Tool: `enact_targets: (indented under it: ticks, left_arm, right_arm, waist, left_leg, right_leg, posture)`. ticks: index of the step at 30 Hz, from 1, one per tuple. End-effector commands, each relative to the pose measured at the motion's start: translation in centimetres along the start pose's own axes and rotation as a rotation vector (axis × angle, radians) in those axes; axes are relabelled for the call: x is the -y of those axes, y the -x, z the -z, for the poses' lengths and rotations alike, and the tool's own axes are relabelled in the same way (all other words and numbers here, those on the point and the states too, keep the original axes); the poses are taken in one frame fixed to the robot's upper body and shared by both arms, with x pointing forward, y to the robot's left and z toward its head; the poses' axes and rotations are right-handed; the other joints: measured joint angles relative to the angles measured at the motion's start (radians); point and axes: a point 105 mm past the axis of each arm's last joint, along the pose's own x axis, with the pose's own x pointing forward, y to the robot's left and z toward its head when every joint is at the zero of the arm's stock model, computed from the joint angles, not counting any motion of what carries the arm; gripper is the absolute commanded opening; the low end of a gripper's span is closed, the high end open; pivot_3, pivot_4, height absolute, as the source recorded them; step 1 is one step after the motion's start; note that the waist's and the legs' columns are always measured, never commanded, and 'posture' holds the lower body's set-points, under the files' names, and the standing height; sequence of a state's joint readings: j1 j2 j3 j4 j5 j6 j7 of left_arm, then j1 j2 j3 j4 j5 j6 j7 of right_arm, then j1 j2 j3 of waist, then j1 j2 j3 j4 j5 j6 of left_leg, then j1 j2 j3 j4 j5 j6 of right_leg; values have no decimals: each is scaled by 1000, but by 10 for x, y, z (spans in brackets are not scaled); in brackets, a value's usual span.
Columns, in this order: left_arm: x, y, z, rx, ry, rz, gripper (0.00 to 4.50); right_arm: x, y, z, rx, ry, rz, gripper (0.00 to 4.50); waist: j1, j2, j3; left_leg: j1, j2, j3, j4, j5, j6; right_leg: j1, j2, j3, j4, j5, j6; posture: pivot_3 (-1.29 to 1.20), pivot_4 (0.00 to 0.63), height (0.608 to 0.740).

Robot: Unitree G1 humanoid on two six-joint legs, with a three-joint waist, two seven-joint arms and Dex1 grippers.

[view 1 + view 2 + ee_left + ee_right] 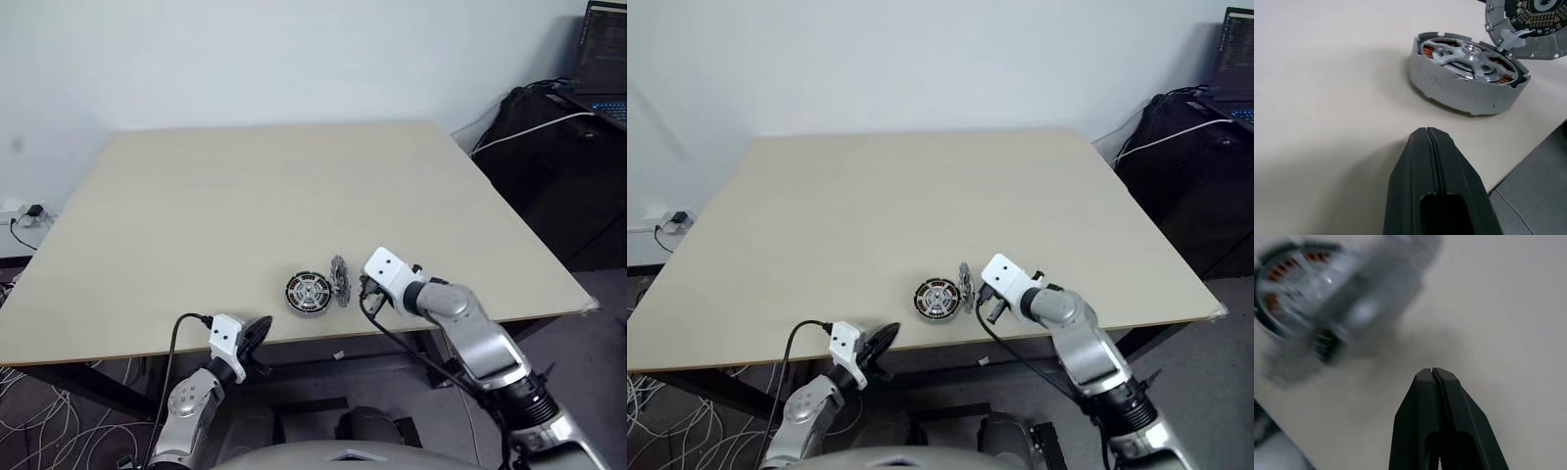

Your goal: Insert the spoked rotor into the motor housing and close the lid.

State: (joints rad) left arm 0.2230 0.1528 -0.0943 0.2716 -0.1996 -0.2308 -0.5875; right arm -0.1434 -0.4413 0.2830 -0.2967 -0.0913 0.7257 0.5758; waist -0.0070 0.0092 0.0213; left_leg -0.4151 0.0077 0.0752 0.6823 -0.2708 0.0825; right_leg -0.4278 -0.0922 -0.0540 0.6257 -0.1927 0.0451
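Note:
The motor housing (310, 292) lies flat near the table's front edge, with copper windings showing inside its grey wall (1449, 90). The silver spoked rotor (1469, 54) sits in it. The lid (340, 281) stands tilted on its ribbed edge right beside the housing, on its right; whether it touches the housing is unclear. My right gripper (366, 292) is shut and empty, just right of the lid, pointing down towards it. The lid (1376, 293) is blurred in the right wrist view. My left gripper (257, 333) is shut and empty at the table's front edge, left of the housing.
The beige table (245, 196) stretches far back and to both sides of the parts. Off its right side stand a black bag (558, 147) and a laptop (605, 59). Cables lie on the floor at the left (39, 401).

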Motion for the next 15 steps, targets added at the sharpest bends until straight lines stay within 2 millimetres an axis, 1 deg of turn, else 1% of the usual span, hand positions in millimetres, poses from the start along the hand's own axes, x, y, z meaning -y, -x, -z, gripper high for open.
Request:
enact_targets:
  ticks: [1, 5, 15]
  left_arm:
    - [-2, 0, -9, 18, -16, -2, 0]
    - [0, -2, -14, 18, -18, 1, 0]
    - [9, -5, -31, 57, -23, 38, 0]
  right_arm:
    - [2, 6, -22, 99, -122, 38, 52]
    - [-7, 3, -38, 177, -269, 33, 52]
    - [-34, -20, -64, 237, -341, -7, 52]
  waist:
    - [-1, 0, 0]
    - [-2, 0, 0]
    - [-7, 2, 1]
  left_leg:
    - [0, 0, 0, 0, 0, 0]
    - [0, 0, 0, 0, 0, 0]
    - [0, 0, 0, -1, 0, 0]
  right_leg:
    - [0, 0, 0, 0, 0, 0]
    - [0, 0, 0, 0, 0, 0]
    - [-1, 0, 1, 0, 0, 0]
  posture:
    - [0, 0, 740]
    - [0, 0, 740]
    - [0, 0, 740]
